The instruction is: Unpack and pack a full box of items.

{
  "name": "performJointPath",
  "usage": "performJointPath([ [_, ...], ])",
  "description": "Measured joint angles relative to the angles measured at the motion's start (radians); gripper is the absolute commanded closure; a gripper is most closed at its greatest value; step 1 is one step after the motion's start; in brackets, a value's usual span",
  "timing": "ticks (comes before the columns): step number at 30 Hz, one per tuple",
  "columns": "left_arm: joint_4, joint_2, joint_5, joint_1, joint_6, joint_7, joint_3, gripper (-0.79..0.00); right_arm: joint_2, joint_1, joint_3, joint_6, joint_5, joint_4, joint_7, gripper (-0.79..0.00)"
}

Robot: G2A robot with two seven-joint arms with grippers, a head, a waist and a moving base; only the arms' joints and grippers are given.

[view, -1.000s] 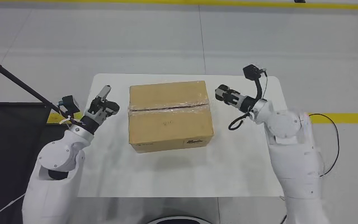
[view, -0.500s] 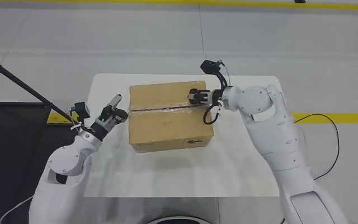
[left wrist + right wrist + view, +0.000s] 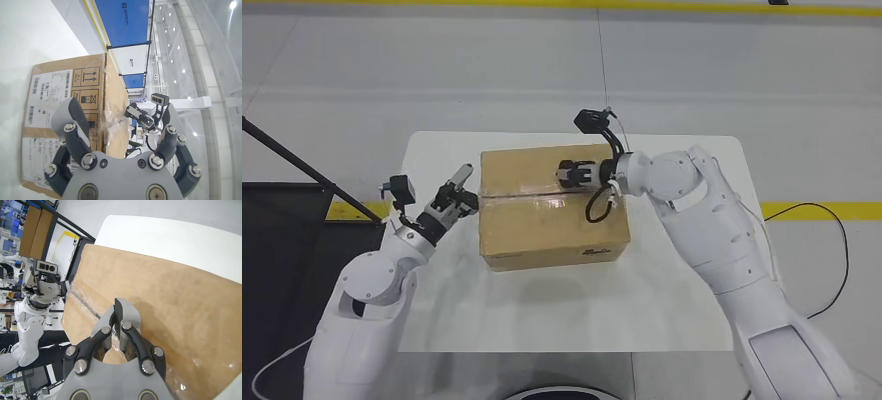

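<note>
A closed brown cardboard box [image 3: 552, 215] sits in the middle of the white table [image 3: 672, 290], with clear tape along its top seam [image 3: 532, 196]. My right gripper [image 3: 565, 173] is shut and rests low over the box top [image 3: 160, 291] just behind the seam [image 3: 83, 300], fingertips [image 3: 117, 306] pressed together. My left gripper [image 3: 466, 188] is open at the box's left end, level with the top edge. In the left wrist view its fingers [image 3: 76, 111] straddle that edge of the box [image 3: 56, 85], and the taped seam [image 3: 113, 125] runs away toward the right gripper [image 3: 132, 111].
A black pole [image 3: 292, 160] slants in beyond the table's left edge, above a dark mat [image 3: 282, 260] on the floor. Bare table lies in front of the box and to its right. Shelving with cartons [image 3: 32, 232] stands in the room behind.
The right arm swung left from beside the box to over its top, near the seam. The left gripper closed in on the box's left end. The box shifted slightly right.
</note>
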Motion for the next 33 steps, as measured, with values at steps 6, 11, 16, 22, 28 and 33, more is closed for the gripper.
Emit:
performJointPath([
  [6,-0.009,0.000,0.003,-0.013,0.007,0.005,0.011,-0.785,-0.010,0.008,-0.039,-0.012,0.002,-0.010,0.018,0.000],
  [11,-0.016,0.000,0.005,-0.021,0.012,0.008,0.019,-0.785,-0.024,0.028,-0.078,-0.010,0.007,0.014,0.019,0.000],
  [16,-0.019,0.000,0.007,-0.026,0.014,0.011,0.027,-0.785,-0.042,0.048,-0.118,-0.029,0.024,0.042,0.007,0.000],
  [22,-0.022,0.001,0.008,-0.029,0.016,0.011,0.032,-0.785,-0.065,0.071,-0.163,-0.067,0.051,0.073,0.003,0.000],
  [28,-0.025,0.001,0.008,-0.030,0.018,0.016,0.032,-0.785,-0.084,0.091,-0.193,-0.107,0.072,0.107,-0.007,0.000],
  [33,-0.026,0.002,0.006,-0.029,0.016,0.016,0.032,-0.785,-0.096,0.094,-0.203,-0.125,0.076,0.124,-0.058,0.000],
])
